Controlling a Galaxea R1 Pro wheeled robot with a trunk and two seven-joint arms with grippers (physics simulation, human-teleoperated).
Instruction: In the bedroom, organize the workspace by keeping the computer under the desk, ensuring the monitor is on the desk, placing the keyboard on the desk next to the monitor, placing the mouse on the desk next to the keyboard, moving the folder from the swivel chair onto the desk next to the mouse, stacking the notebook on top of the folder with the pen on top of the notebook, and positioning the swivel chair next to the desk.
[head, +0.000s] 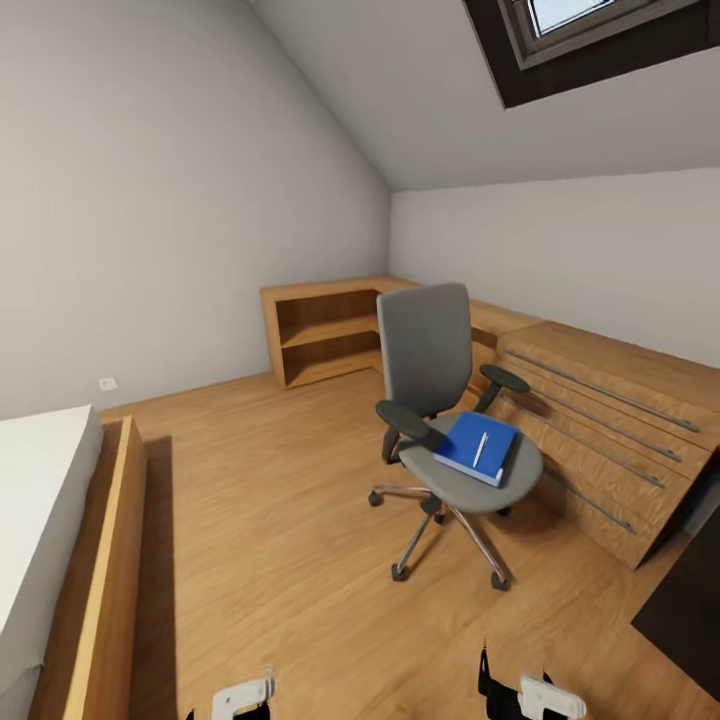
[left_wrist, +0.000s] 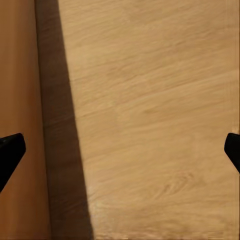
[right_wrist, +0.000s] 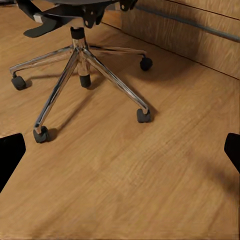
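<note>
Swivel chair stood on wood floor beside light wood cabinet, blue folder on its seat with pen on top, right wrist view added chrome base, left hand and right hand fingers apart, empty.

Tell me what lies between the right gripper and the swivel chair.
Bare wood floor only: the right wrist view shows it running from the right gripper to the swivel chair base.
</note>
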